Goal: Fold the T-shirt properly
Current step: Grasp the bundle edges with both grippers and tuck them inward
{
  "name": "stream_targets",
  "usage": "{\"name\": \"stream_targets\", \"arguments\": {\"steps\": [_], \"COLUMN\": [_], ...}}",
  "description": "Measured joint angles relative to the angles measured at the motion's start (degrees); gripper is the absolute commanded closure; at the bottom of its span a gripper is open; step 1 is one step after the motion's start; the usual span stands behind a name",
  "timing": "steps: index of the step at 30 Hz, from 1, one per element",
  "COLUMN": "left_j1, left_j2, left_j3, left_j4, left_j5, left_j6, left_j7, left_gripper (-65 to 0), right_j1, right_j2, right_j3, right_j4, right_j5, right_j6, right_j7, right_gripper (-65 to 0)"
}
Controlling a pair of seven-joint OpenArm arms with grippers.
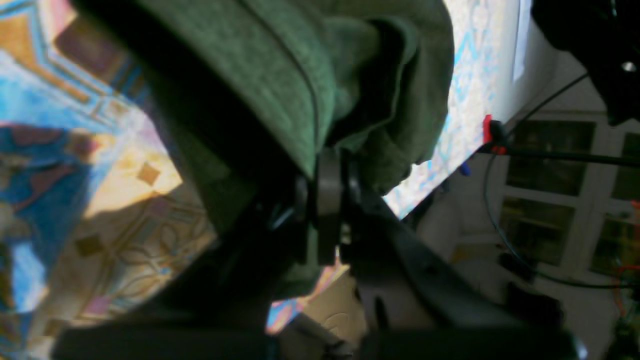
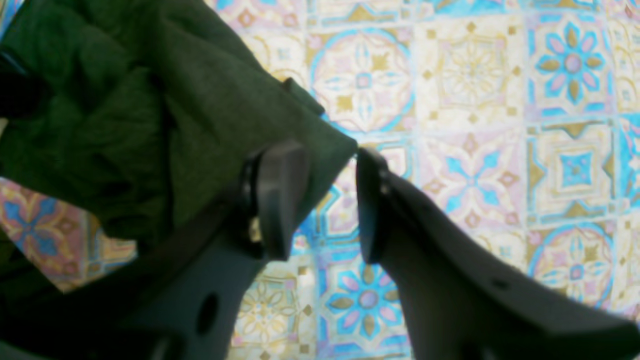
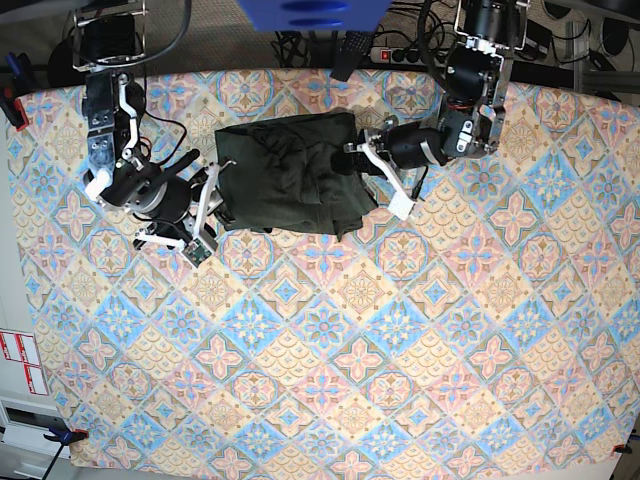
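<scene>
The T-shirt [image 3: 290, 175] lies as a dark olive-green bundle at the back middle of the patterned table. My left gripper [image 3: 355, 160] is at the shirt's right edge. In the left wrist view this gripper [image 1: 327, 170] is shut on a bunched fold of the T-shirt [image 1: 280, 75]. My right gripper [image 3: 215, 210] sits at the shirt's lower left corner. In the right wrist view it [image 2: 327, 200] stands open, and a corner of the T-shirt [image 2: 150, 100] reaches just into the gap above its fingertips, touching neither pad clearly.
The table [image 3: 330, 350] is covered by a tile-patterned cloth. A red clamp [image 3: 12, 105] grips its left edge and another [image 1: 492, 132] shows in the left wrist view. Cables and a dark device [image 3: 400, 52] lie beyond the near left corner.
</scene>
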Motion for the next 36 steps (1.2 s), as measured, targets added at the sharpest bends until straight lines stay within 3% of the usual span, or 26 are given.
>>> {"name": "stream_targets", "arguments": {"steps": [4,12,19,26,31,36], "left_j1": [0.02,0.15,-2.21,-5.95,-6.03,-6.19], "left_j2": [-3.54,-8.83,-10.54,-10.56,-10.86,-13.55], "left_j3": [0.48,0.72,8.87,16.59,16.94,17.25], "left_j4": [0.07,0.07,-0.07,-4.68,-4.66,-4.55], "left_j5": [-6.08,-10.69,-10.16,-4.04,-2.67,-2.01], "left_j6": [-0.13,-0.11,-0.02,-0.2,-0.22,-0.35], "left_j7": [-0.26,-0.13,2.73,2.32,2.34,2.38], "left_gripper": [0.0,0.0,0.0,0.0,0.0,0.0], "right_j1": [-0.02,-0.02,0.0,-0.07,-0.9,-3.13], "right_j2": [-0.02,-0.02,-0.02,-0.07,0.02,0.02], "right_j3": [-0.02,-0.02,-0.17,-0.31,-0.37,-1.36], "right_j4": [0.0,0.0,0.0,0.0,0.0,0.0], "right_j5": [0.02,0.02,0.04,0.04,-0.07,-0.2], "right_j6": [0.0,0.0,0.0,0.0,-0.02,0.0], "right_j7": [0.0,0.0,0.02,-0.02,-0.28,-0.61], "right_gripper": [-19.6,-19.6,-19.6,-19.6,-19.6,-19.6]}}
